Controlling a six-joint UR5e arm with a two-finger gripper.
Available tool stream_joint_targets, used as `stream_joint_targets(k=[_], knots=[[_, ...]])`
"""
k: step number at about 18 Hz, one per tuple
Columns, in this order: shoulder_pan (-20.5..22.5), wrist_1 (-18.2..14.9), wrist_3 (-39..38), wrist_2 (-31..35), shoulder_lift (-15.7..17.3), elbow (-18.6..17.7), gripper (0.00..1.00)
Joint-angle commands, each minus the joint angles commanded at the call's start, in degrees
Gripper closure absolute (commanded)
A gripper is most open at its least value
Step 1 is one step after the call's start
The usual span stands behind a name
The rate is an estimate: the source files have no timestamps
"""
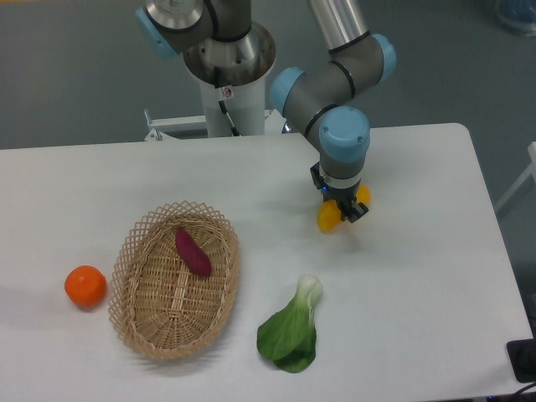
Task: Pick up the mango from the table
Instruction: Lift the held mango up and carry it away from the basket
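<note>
Pincer [343,209]: pointing down, its jaws closed around the mango.
Mango [328,217]: yellow-orange, held between the jaws, showing on both sides of them, low over the tabletop [419,276]; contact with the surface cannot be told.
Bok choy [290,333]: below the pincer, slightly left, lying flat.
Basket [174,280]: well left of the pincer, holding a purple sweet potato [193,252].
Orange [85,286]: far left, just beside the basket.

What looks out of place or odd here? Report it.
Nothing stands out. The gripper is closed on the mango over the table; the sweet potato lies in the basket, and the orange and bok choy rest intact on the tabletop.
</note>
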Motion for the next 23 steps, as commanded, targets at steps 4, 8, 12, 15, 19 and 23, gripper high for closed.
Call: stream_joint_targets(k=[4,8,12,15,19,23], knots=[[-0.27,-10.45,-3.26,-0.17,-0.09,6.50,0.47],[-0.44,-16.36,-3.35,-0.61,-1.23,12.57,0.46],[-0.18,-16.54,-3.78,-1.92,-2.28,16.87,0.46],[0.87,-17.15,-4.58,-3.50,-3.08,19.78,0.47],[3.07,-17.68,-4.58,-8.78,-4.57,24.08,0.47],[3.86,-17.51,-6.77,-10.97,-7.47,28.13,0.47]])
